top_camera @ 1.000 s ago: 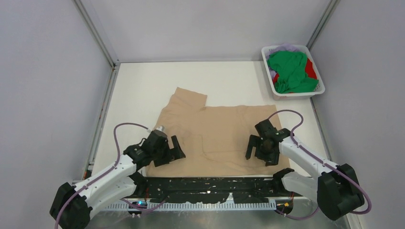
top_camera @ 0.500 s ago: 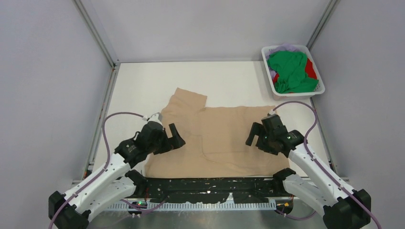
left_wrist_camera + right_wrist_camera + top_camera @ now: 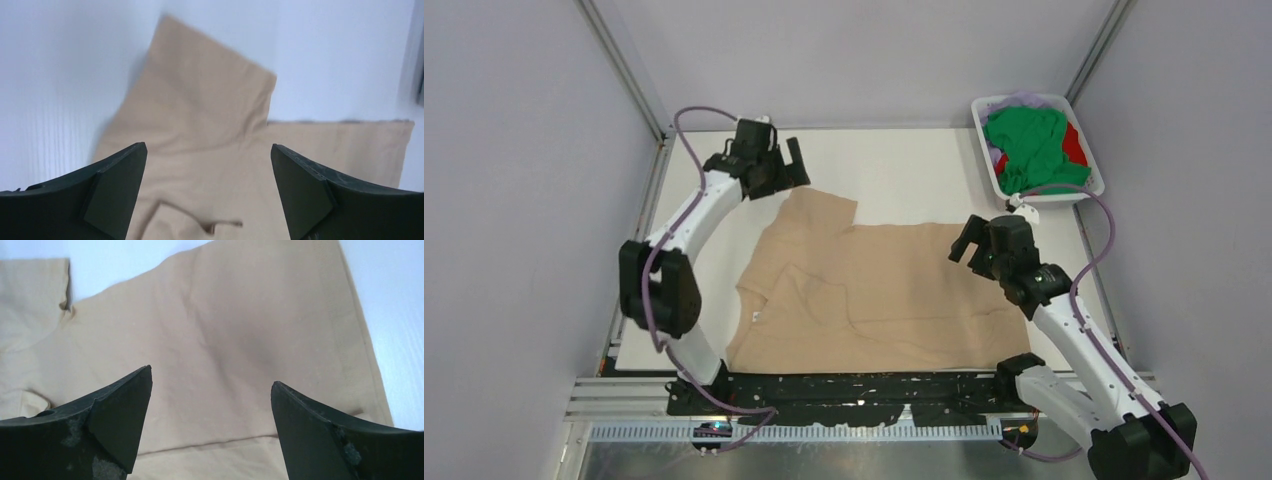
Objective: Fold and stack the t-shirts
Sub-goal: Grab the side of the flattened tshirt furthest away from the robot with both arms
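Worktop [image 3: 904, 165], white, carries everything here. The beige shirt [image 3: 904, 300] is the largest thing on it, spread flat over the near middle. Its one plain sleeve [image 3: 822, 205] points toward the far left, and its near left part is folded over onto the body. The basket [image 3: 1086, 195] stands at the far right corner, just beyond the beige shirt. A green shirt [image 3: 1034, 145] is heaped on top inside it. A red shirt [image 3: 1075, 143] shows at its right side, and a lilac shirt [image 3: 1024, 100] peeks out along the far rim.

The left arm reaches out to the far left of the worktop. The left pincer [image 3: 782, 168] hangs just beyond the far end of the sleeve, its jaws spread wide with nothing between them. Its wrist view looks down past both fingers onto the sleeve and the bare white surface around it.

The right pincer [image 3: 972, 238] hangs over the far right corner of the beige shirt, jaws likewise wide apart and holding nothing. Its wrist view shows smooth cloth below, with the shirt's right edge and a strip of worktop beside it
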